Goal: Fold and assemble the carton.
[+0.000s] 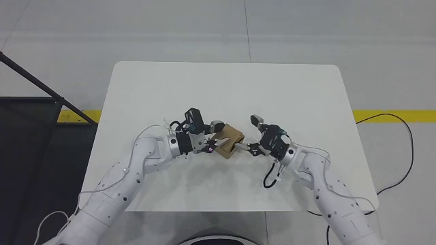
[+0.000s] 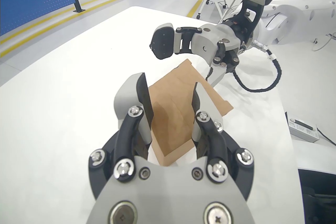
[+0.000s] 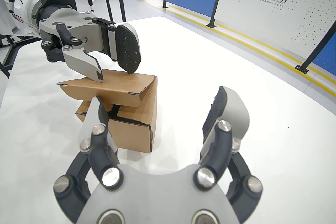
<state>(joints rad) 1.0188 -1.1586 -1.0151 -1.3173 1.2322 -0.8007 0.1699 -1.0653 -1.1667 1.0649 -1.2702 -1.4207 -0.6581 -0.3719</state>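
two grippers meet at the carton [image 3: 126,131], and you can see that neither one has it clamped. the brown carton sits on the white tabletop [image 1: 286,95], toward the robot's side, between the two arms. it is partly folded: a top panel is bent over it, and the front face is not fully shut, with dark gaps between the flaps.

your left gripper [image 2: 168,80] is moderately open above the carton. one fingertip [image 3: 99,77] rests on the edge of the top panel. the other pad hangs at that panel too, but you cannot tell whether it touches.

your right gripper [image 3: 158,96] is spread wide and holds nothing. one finger lies right at the carton's gapped front, and the other is out over bare tabletop, apart from the cardboard.
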